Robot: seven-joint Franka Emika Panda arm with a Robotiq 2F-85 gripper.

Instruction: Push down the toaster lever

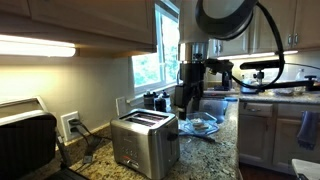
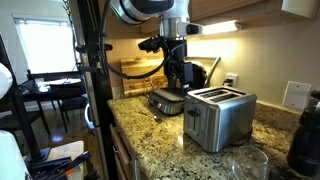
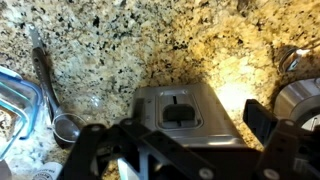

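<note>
In an exterior view, a dark appliance (image 1: 25, 140) is sitting at the far left of the granite counter (image 1: 205, 152), and a wall outlet (image 1: 70, 125) is showing just to its right. Next along, the toaster (image 1: 145, 143) is standing well back from the counter's front edge, slots facing up. Right of it and farther back, the gripper (image 1: 188, 97) is hanging above the counter in front of the window (image 1: 150, 65), apart from the toaster and not touching it. A glass container (image 1: 203, 125) is lying on the counter just beside and below the gripper. Wrist view, left to right: the glass container's corner is showing at the left border. A dark-handled utensil is lying just beside it, with its handle running up-frame. The toaster's metal end is sitting mid-frame with the lever (image 3: 180, 112) in its dark slot. A rounded metal object (image 3: 300, 100) is coming in at the right edge. The lever is sitting at the upper end of the slot, not pressed down. The fingers (image 3: 258, 120) are standing spread wide apart at the bottom of the wrist view, one on each side of the toaster's end. They are gripping nothing and are making no contact with the lever.
</note>
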